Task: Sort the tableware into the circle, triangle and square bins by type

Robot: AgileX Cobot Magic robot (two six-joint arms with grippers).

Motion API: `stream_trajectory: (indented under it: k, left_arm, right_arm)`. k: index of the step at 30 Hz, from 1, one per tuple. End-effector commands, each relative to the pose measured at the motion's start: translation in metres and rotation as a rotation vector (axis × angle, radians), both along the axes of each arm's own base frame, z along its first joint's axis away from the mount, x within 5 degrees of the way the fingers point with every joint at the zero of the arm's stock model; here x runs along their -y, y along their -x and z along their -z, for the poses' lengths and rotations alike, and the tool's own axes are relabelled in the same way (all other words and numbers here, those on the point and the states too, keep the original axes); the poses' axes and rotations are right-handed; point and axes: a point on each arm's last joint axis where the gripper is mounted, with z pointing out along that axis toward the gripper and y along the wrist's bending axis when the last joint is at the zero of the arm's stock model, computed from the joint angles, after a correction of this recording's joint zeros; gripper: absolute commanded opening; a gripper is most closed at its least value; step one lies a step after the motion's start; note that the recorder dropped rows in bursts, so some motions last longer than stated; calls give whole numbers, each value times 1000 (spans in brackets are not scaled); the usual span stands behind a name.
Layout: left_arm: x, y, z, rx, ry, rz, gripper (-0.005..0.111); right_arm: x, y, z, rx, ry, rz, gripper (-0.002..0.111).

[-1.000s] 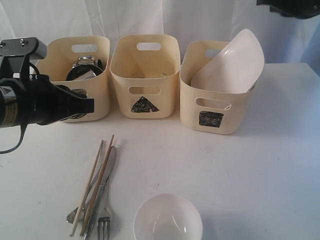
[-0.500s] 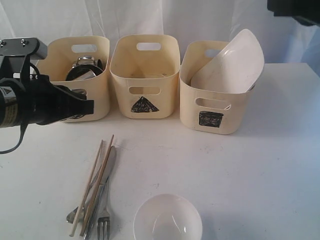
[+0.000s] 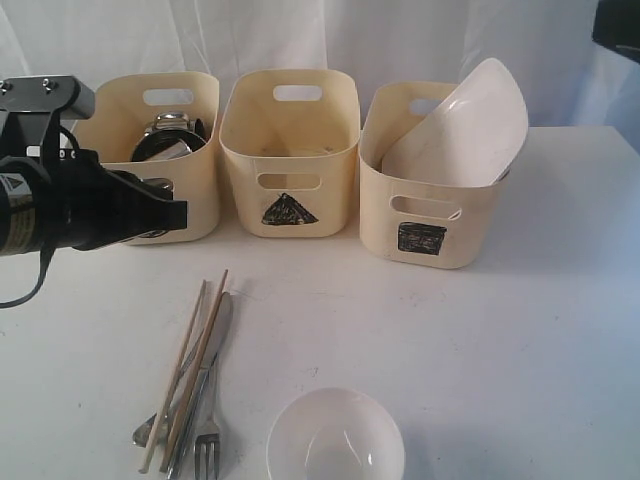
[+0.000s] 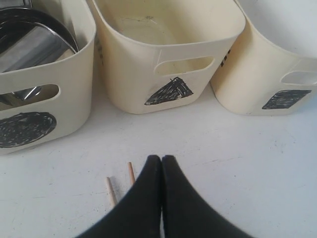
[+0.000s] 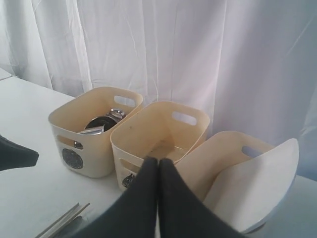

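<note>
1. Bins of cream plastic are lined up at the back of the white table. In the exterior view they are seen from left to right as the circle bin, the triangle bin and the square bin.
2. Steel ware is seen inside the circle bin; single pieces cannot be told apart.
3. The white square plate is leaned tilted in the square bin, with one corner raised above the rim.
4. The chopsticks, knife, fork and spoon are laid together on the table in front of the circle and triangle bins.
5. The white bowl is set upright at the near edge, apart from the cutlery.
6. The left gripper is pressed closed with nothing held. It is poised in front of the circle bin, above the far ends of the chopsticks.
7. The right gripper is likewise closed and empty, and is held high above the bins.
</note>
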Motion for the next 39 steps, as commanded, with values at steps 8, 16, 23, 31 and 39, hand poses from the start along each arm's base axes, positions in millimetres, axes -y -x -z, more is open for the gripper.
stream_trajectory:
  k: [8, 16, 23, 31, 39]
  left_arm:
    - [-1, 3, 0, 13, -22, 22, 0]
    - [-3, 2, 0, 20, -30, 4, 0]
    - [-2, 2, 0, 17, -27, 16, 0]
    - [5, 7, 1, -10, 7, 96, 0]
    - [5, 13, -9, 70, -35, 139, 0]
  right_arm:
    - [21, 8, 41, 39, 631, 73, 0]
    - [29, 32, 138, -172, 783, 5, 0]
    - [31, 86, 127, 54, 706, 66, 0]
    - [34, 108, 120, 202, 690, 123, 0]
    - [35, 108, 140, 224, 682, 146, 0]
